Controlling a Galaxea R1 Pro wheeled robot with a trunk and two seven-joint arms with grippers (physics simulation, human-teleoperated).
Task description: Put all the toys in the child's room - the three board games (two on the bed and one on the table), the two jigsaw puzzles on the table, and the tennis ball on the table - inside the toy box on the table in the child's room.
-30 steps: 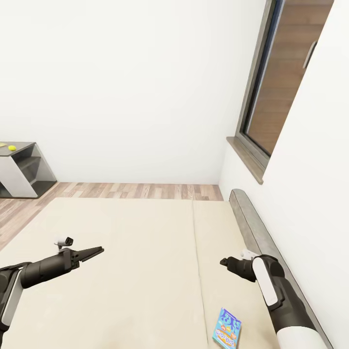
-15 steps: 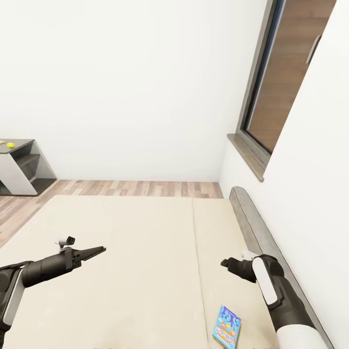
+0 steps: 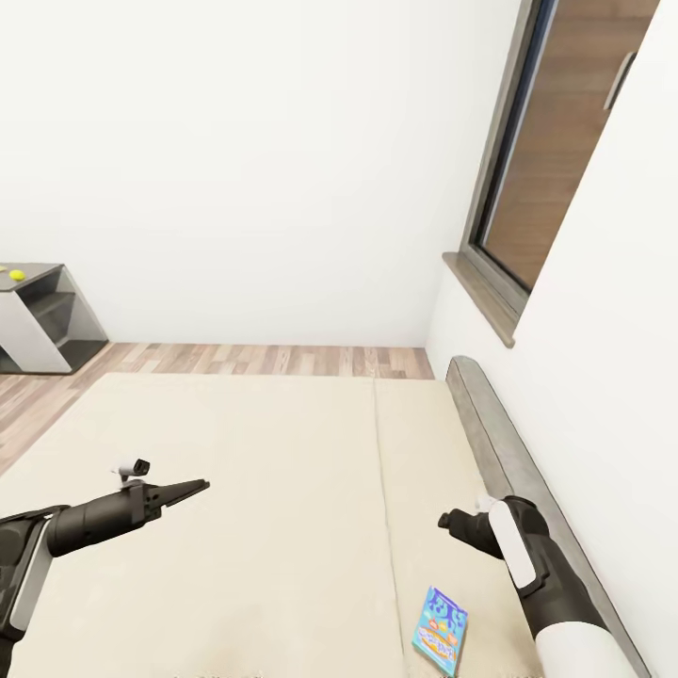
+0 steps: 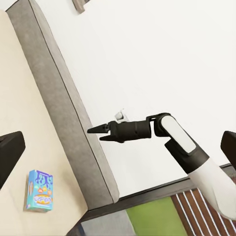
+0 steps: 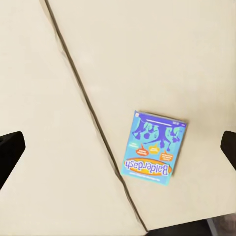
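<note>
The right gripper (image 3: 450, 521) hovers over the large cream two-panel bed (image 3: 235, 471), its black fingers wide open, empty. At its 6 o'clock the small blue board game box with orange print (image 3: 440, 631) lies flat on the mattress, just right of the seam. The left gripper (image 3: 193, 489), at 9 o'clock, holds its empty fingers wide apart. A grey padded headboard (image 3: 490, 424) runs along the white wall under a dark-framed window (image 3: 556, 160). Far off at 10 o'clock stands a grey shelf unit (image 3: 42, 315) with a yellow-green ball (image 3: 16, 275) on top.
</note>
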